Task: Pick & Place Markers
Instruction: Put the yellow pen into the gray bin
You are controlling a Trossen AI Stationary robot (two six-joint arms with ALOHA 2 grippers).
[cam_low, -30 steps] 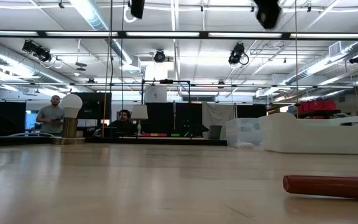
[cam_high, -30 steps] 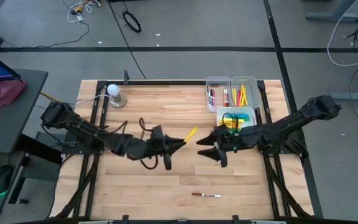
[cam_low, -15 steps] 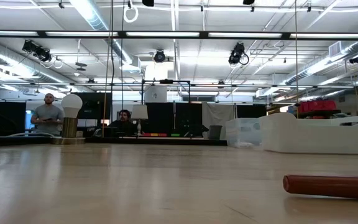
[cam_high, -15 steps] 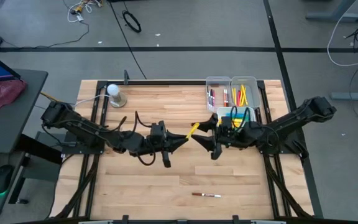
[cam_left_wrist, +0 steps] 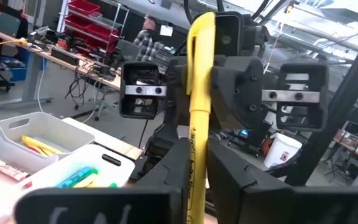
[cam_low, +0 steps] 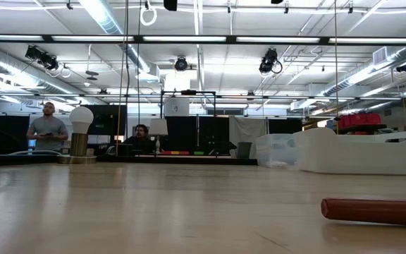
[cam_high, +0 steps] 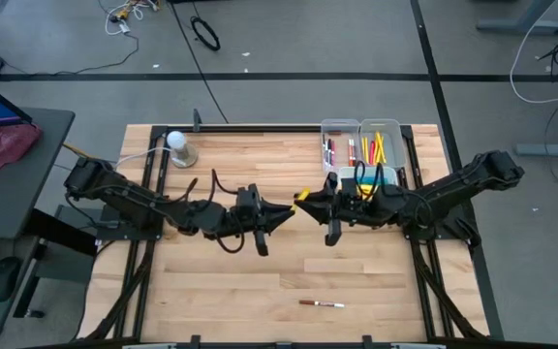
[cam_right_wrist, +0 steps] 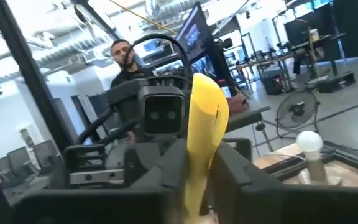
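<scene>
At the centre of the high view the two hands meet above the tabletop [cam_high: 260, 281], with a thin yellow marker [cam_high: 301, 197] spanning the gap between them. The left hand [cam_high: 281, 212] is closed on one end of the barrel: in the left wrist view the yellow marker [cam_left_wrist: 199, 118] rises straight up from between its two dark fingers [cam_left_wrist: 173, 174]. The right hand [cam_high: 310, 203] has closed around the other end; in the right wrist view the yellow marker [cam_right_wrist: 205, 124] sits clamped between its fingers [cam_right_wrist: 166, 171], capped end toward the camera. Both hands grip the same pen, well clear of the wood.

The marker looks like a light, stiff plastic tube, smooth and probably slick, so a pinch near an end can let it pivot or slide. A hold across the barrel, closer to mid-length, should keep it from swinging once one hand lets go. It seems sturdy enough for a firm squeeze.

Another marker, white-barrelled with a dark red cap [cam_high: 321, 303], lies alone on the tabletop at lower centre of the high view; its red end [cam_low: 376, 210] fills the lower right of the low view. At upper right of the high view the clear bins [cam_high: 341, 127] already hold several markers.
</scene>
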